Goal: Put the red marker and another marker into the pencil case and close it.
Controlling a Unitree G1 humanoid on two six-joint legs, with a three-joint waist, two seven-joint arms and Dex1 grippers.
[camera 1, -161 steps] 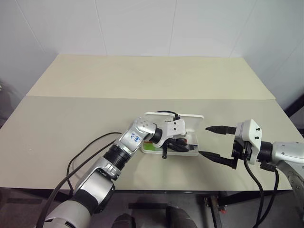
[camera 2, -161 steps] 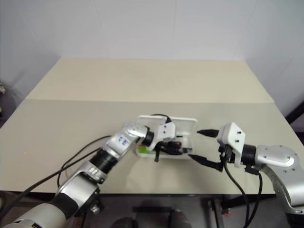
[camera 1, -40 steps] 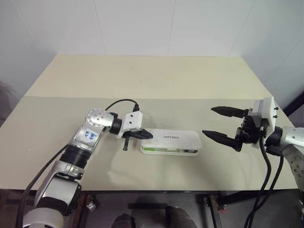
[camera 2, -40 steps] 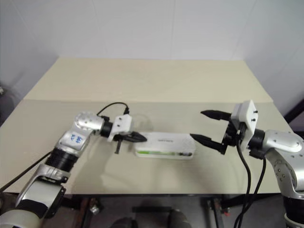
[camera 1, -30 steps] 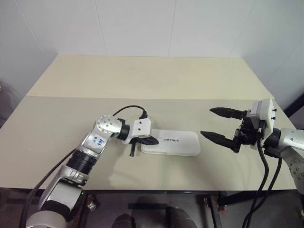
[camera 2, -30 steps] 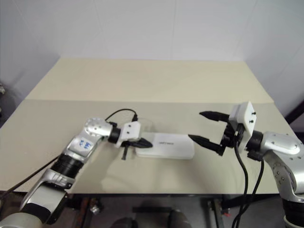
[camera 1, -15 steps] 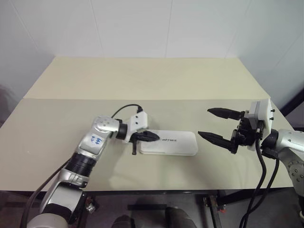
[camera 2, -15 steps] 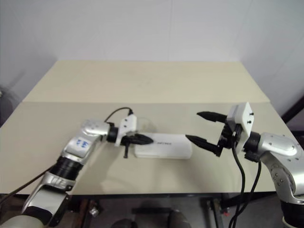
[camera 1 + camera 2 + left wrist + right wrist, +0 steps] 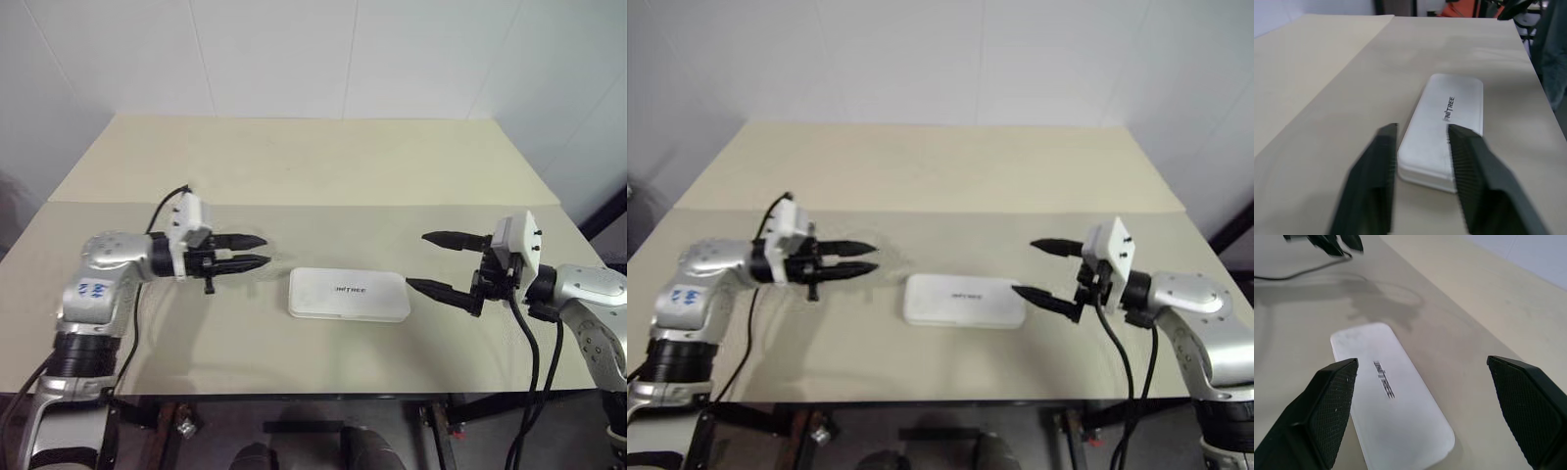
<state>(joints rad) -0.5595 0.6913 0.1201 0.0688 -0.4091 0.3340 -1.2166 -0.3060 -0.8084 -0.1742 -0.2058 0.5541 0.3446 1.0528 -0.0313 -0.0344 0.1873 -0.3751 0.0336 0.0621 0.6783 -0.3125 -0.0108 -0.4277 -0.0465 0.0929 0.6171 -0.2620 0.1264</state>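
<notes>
I see a beige table (image 9: 313, 166) from above, with the pencil case (image 9: 349, 294) lying flat near its front edge, roughly midway between my two arms. The case is white, with rounded corners, and its lid is down; small dark lettering shows on top. Neither marker can be seen, so I cannot tell from the closed case where they are.

My left gripper (image 9: 257, 251) hangs over the table to the left of the case, clear of it, with bare tabletop between its fingertips and the case's left end. Its two black fingers point toward the case and stand a narrow gap apart, with nothing between them. In the left wrist view the same fingers (image 9: 1374, 181) frame the near end of the case (image 9: 1449, 122), which lies beyond them and lengthwise along their line.

My right gripper (image 9: 426, 261) hovers just off the case's right end, pointing back toward it. Its fingers are spread wide and hold nothing; the lower fingertip sits close to the case's right corner, though I cannot tell whether it touches. In the right wrist view the wide-set fingers (image 9: 1327, 406) flank the case (image 9: 1396, 416), and the left gripper (image 9: 1339, 242) shows beyond it.
</notes>
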